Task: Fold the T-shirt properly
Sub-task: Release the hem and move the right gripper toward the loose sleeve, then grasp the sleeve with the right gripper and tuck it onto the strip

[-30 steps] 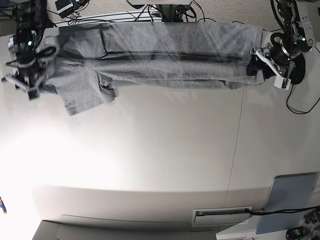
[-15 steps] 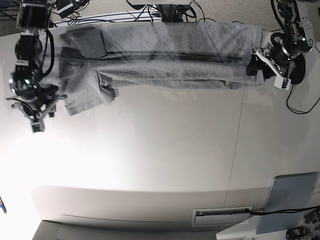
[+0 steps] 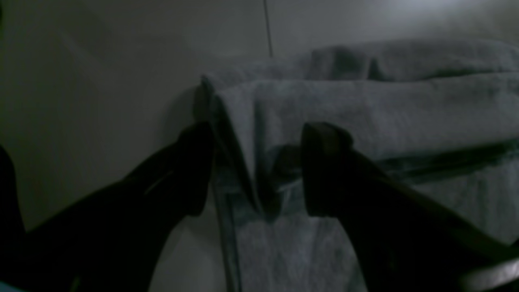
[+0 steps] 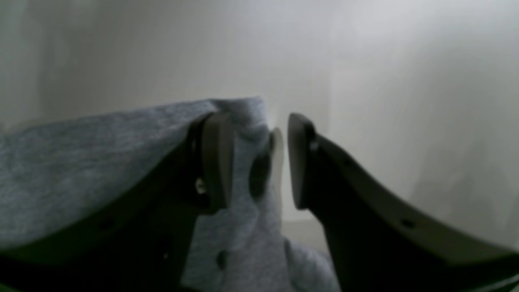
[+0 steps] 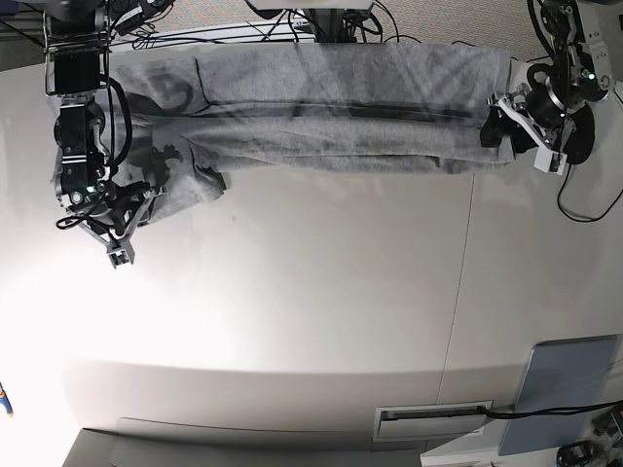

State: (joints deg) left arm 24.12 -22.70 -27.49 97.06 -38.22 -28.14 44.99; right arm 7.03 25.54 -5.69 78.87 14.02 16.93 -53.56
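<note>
T-shirt (image 5: 341,78) in a long folded band along the far side of the surface (image 5: 311,282), with a loose flap (image 5: 185,195), probably a sleeve, jutting out near one end. Left claw (image 3: 259,168) spread wide around bunched cloth at the opposite end; right claw (image 4: 257,160) also parted, near the flap's corner. Step in hand, seemingly: tidying that flap. Next, probably: align around the edge, pinch, then fold inward without dragging the band.

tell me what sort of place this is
Probably a robotics lab or workshop: two robot arms are mounted at a pale table, loose black cables trail around it, and a grey T-shirt lies partly folded there.
</note>
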